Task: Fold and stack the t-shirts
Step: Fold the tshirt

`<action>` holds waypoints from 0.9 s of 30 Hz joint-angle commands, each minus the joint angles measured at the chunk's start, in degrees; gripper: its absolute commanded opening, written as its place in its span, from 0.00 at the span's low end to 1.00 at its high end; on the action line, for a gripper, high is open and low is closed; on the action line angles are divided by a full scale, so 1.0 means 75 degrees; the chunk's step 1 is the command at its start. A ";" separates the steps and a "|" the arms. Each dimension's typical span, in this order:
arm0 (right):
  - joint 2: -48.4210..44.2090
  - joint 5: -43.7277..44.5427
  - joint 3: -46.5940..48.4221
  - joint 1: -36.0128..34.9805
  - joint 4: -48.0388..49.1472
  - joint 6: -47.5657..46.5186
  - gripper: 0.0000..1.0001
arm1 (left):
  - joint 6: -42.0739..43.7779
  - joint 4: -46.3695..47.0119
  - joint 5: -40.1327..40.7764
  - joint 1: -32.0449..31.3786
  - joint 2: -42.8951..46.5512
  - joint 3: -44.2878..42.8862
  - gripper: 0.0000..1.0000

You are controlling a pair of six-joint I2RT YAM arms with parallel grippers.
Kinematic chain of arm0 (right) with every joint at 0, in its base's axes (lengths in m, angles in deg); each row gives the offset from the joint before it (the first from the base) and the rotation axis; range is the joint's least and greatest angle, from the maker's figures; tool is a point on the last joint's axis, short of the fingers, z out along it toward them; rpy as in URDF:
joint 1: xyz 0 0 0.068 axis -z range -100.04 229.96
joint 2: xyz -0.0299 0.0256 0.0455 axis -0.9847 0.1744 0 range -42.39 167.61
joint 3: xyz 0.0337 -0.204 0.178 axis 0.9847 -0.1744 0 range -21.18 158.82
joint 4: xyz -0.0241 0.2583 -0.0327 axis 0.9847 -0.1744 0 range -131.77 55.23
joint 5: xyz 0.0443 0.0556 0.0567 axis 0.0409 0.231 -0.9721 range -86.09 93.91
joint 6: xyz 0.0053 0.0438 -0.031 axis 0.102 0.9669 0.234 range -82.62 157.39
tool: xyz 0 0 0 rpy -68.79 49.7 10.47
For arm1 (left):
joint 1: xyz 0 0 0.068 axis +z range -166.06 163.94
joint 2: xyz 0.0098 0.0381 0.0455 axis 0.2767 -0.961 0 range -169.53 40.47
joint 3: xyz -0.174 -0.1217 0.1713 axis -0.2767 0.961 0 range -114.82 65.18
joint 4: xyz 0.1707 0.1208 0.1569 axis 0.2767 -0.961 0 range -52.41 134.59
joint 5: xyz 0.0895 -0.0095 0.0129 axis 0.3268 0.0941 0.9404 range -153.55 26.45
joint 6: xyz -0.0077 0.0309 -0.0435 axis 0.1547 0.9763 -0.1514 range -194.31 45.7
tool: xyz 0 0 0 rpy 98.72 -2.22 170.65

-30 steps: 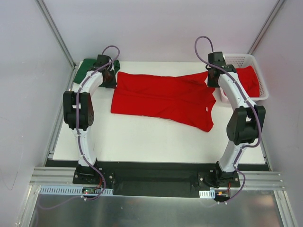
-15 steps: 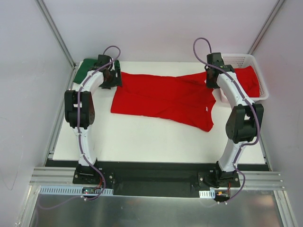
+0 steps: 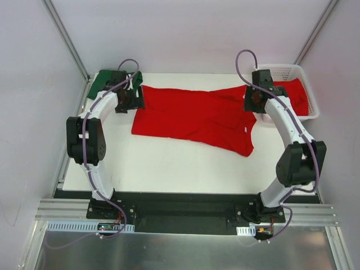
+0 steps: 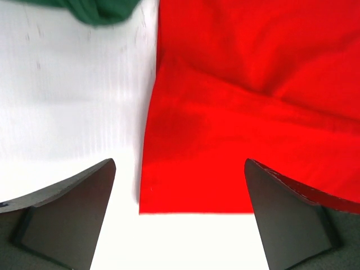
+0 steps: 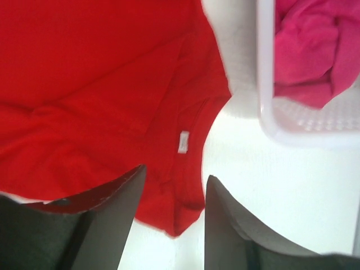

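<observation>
a bright red t-shirt lies spread out across the far half of the white desk. its long side runs from left to right, and a few creases cross the cloth. the straight hem end is toward the left arm and the neck end toward the right arm. the left claw hangs over the hem end with its jaws wide apart and nothing between them. in the left wrist view one finger stands over bare desk, the other sits at the red cloth's edge, and the shirt's corner lies between them. a dark green t-shirt is bunched at the far left corner of the desk, just beyond that claw and apart from the red one. the right claw is over the neck end, its jaws parted by a narrower gap and holding nothing. the collar with its small white label lies just ahead of the fingertips. a white lattice basket stands at the far right corner, close beside the red shirt's neck end. a second red t-shirt lies in it, and a crumpled pink t-shirt shows just inside its near wall. whether the basket touches the spread shirt cannot be told.
</observation>
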 commanded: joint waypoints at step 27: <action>-0.2107 -0.4542 -0.4125 -0.1341 0.1312 0.1903 0.49 | -0.0180 -0.0755 0.0148 -0.0778 0.0017 0.0817 0.99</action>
